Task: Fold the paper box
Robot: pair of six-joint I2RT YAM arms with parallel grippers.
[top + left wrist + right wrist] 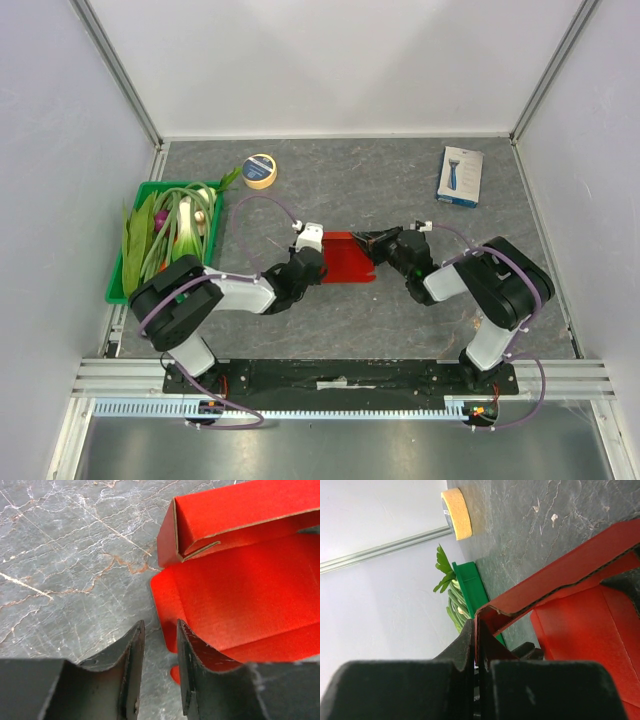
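Grey marbled table [400,190], red box [347,258] at centre. Right gripper [476,630] pinches a raised wall [560,575]; left gripper [160,630] is slightly spread, empty, beside a flat flap [167,587]. Best: hold that wall upright while the left lifts the flap along its crease.

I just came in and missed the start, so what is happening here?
Two robot arms work on a red paper box in the middle of the table. The right end effector is shut on one raised edge of it. The left end effector stands open beside a flap, gripping nothing. The box is partly folded, not closed yet.
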